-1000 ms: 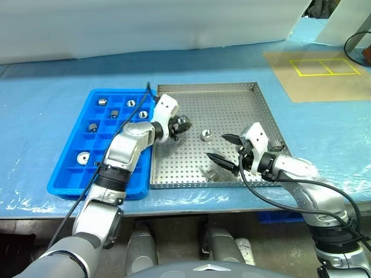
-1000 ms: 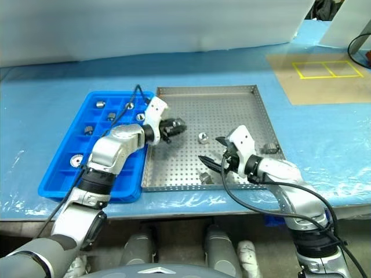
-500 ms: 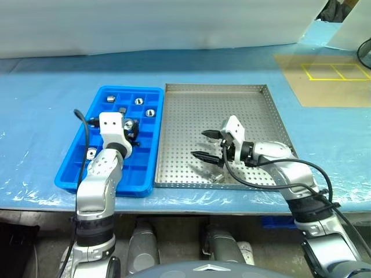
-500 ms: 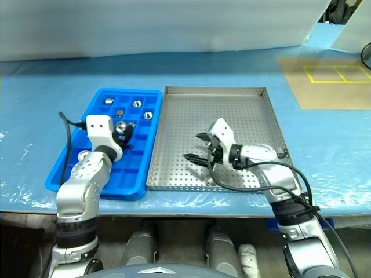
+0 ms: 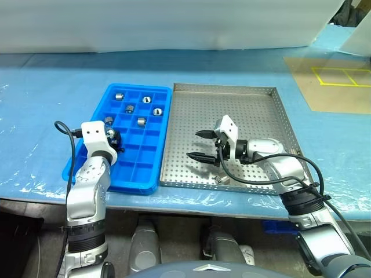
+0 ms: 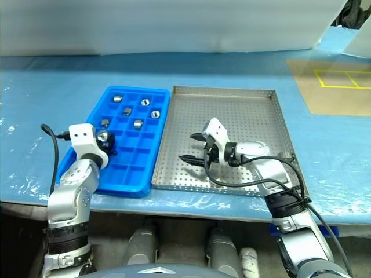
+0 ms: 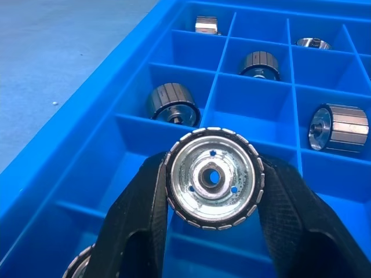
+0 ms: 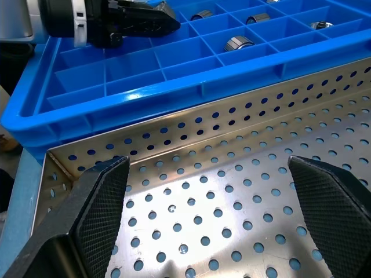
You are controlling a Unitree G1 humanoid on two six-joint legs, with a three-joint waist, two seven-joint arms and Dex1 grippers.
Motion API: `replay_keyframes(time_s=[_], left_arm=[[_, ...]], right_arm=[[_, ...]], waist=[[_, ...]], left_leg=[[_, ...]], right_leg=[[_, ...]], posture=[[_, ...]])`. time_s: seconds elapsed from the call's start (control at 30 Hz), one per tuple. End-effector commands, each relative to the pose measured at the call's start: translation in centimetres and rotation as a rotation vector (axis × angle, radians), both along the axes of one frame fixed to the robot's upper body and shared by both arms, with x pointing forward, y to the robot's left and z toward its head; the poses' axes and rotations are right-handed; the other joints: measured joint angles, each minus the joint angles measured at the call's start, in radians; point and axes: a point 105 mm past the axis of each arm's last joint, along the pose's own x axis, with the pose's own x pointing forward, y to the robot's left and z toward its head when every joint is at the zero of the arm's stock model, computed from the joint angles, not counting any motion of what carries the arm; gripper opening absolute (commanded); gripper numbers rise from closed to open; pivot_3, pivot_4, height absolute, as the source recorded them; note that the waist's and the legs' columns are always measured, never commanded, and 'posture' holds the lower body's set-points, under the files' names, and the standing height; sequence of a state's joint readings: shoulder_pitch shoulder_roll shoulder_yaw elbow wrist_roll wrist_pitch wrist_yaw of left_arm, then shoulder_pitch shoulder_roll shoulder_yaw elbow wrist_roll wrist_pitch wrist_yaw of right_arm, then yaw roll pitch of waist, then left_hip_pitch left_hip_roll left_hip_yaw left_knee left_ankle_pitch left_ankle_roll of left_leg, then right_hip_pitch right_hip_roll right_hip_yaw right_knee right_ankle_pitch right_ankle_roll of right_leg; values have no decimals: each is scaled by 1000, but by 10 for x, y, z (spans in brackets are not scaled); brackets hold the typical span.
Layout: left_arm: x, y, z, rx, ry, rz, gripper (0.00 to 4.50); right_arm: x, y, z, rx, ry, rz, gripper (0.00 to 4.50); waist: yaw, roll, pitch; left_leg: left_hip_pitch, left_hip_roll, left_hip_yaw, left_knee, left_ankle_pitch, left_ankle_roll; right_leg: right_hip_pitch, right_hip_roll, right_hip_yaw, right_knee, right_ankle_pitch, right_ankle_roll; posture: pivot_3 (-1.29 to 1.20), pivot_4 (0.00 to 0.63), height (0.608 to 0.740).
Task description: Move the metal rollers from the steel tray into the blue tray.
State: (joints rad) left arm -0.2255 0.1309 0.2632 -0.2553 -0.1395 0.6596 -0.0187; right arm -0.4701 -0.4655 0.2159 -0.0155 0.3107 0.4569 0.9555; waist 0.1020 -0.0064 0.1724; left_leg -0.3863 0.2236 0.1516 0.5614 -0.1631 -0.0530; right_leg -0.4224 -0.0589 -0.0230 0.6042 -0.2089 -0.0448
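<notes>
While clamped, roller [image 7: 213, 176] seemingly end-on.

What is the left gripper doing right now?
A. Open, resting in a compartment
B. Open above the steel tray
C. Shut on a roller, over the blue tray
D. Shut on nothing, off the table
C: in the left wrist view the left gripper has its fingers clamped on a metal roller above the blue tray compartments.
</notes>
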Motion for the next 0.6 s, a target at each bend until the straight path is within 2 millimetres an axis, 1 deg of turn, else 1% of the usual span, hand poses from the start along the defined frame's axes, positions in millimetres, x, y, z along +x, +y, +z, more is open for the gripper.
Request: replay_keyframes(time_s=[0.03,0.07,0.13,0.17,0.2,0.3,0.33,0.37,0.47,0.6], left_arm=[[8,-10,8,3,-37,-64,1807],[9,-12,7,2,-34,-78,1807],[12,-16,6,4,-30,-101,2532],[13,-18,7,5,-31,-112,2704],[14,-21,9,8,-33,-125,2980],[16,-32,15,13,-50,-170,4088],[16,-36,18,9,-59,-192,4375],[18,-43,22,0,-74,-222,4477],[23,-66,37,-15,-127,-318,4477],[30,-86,58,-8,-195,-403,4477]], right_arm=[[-2,0,13,15,-55,2,4500],[-2,-1,13,16,-55,-2,4500],[-3,-3,12,14,-56,-14,4500],[-3,-4,12,14,-55,-20,4500],[-4,-5,12,16,-55,-25,4500],[-5,-7,13,22,-54,-40,4500],[-6,-7,13,24,-55,-44,4500],[-6,-8,13,27,-54,-49,4500],[-8,-11,16,43,-52,-66,4500],[-10,-18,19,52,-54,-96,4500]], waist=[[-2,0,0],[-2,0,0],[-2,0,0],[-3,0,0],[-4,0,0],[-5,0,0],[-5,0,0],[-6,0,0],[-5,0,0],[-10,0,0]], left_leg=[[0,0,0,0,0,0],[0,0,0,0,0,0],[0,0,0,0,0,0],[0,0,0,0,0,0],[0,0,0,0,0,0],[0,0,0,0,0,0],[0,0,0,0,0,0],[0,0,0,0,0,0],[0,0,0,0,0,0],[1,0,1,0,0,0]], right_leg=[[0,0,0,0,0,0],[0,0,0,0,0,0],[0,0,0,0,0,0],[0,0,0,0,0,0],[0,0,0,0,0,0],[0,0,0,0,0,0],[0,0,0,0,0,0],[0,0,0,0,0,0],[0,0,1,0,0,0],[0,0,1,0,0,0]], posture=[[74,150,740],[69,150,740],[58,150,740],[47,150,740],[47,150,740],[34,150,740],[34,150,740],[8,150,740],[-4,150,740],[-58,150,740]])
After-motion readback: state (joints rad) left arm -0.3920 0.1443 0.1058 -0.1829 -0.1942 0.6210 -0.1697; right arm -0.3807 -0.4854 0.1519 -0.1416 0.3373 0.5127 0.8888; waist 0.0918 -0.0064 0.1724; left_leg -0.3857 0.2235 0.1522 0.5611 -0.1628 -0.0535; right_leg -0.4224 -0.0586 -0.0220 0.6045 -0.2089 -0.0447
